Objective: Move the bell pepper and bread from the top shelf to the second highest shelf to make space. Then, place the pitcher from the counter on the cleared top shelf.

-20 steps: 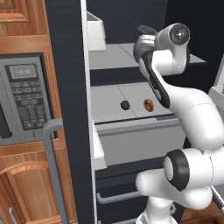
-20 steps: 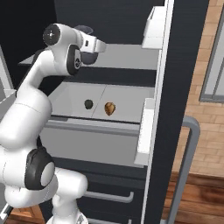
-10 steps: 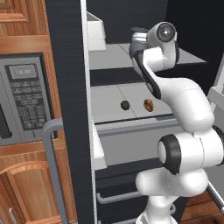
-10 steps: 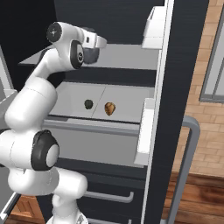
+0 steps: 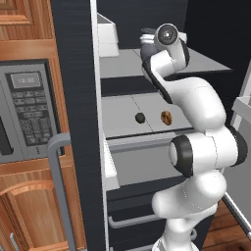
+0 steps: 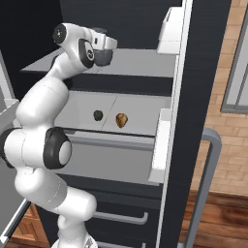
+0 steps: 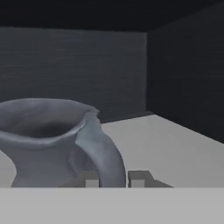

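Note:
The dark slate-blue pitcher (image 7: 48,140) fills the left of the hand view. Its handle stands between my gripper's (image 7: 114,178) two tips, which are shut on it. From the base views the pitcher (image 6: 102,57) is upright in front of my hand over the left part of the top shelf (image 6: 140,63), inside the dark fridge. Whether its base touches the plate I cannot tell. One level down, on the second shelf (image 5: 117,108), the small black bell pepper (image 5: 139,117) lies just left of the tan-brown bread (image 5: 166,117). From the right base view they are bell pepper (image 6: 98,115) and bread (image 6: 121,119).
The open fridge door carries white bins (image 5: 108,37) and a grey bar handle (image 5: 59,186). A microwave (image 5: 24,108) sits in the wooden cabinets to the left. A grey drawer front (image 6: 111,160) lies below the second shelf. A brick wall (image 6: 223,135) stands to the right.
My hand has swung a little further left and deeper into the fridge, carrying the pitcher over the top shelf. The bell pepper and bread have not moved.

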### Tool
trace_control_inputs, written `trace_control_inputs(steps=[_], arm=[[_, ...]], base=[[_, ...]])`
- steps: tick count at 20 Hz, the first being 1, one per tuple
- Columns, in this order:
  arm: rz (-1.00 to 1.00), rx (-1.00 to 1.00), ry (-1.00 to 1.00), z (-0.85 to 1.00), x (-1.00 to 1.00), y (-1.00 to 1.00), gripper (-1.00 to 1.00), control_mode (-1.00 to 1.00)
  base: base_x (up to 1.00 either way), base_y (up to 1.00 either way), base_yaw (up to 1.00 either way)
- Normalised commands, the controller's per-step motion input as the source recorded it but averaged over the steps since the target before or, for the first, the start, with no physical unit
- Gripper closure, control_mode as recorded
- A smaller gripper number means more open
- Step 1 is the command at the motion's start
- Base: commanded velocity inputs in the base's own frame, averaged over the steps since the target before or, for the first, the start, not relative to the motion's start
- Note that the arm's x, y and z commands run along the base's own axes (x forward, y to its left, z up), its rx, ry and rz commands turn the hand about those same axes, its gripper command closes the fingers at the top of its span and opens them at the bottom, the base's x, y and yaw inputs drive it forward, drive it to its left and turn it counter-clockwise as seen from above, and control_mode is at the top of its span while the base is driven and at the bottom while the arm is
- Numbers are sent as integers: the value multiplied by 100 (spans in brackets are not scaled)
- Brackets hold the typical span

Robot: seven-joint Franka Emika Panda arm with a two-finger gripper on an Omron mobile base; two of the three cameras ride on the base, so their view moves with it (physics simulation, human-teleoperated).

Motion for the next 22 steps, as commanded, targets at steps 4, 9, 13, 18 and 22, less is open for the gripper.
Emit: trace_control_inputs(steps=[4,9,13,18,22], arm=[[-7,0,-8,-4,35,1,-100,-100],[-3,0,-3,1,4,0,-100,-100],[0,0,0,21,-11,0,-100,-100],[0,0,0,25,-15,0,-100,-100],[0,0,0,0,0,0,-100,-100]], base=[[0,0,0],[0,0,0],[0,0,0],[0,0,0],[0,0,0]])
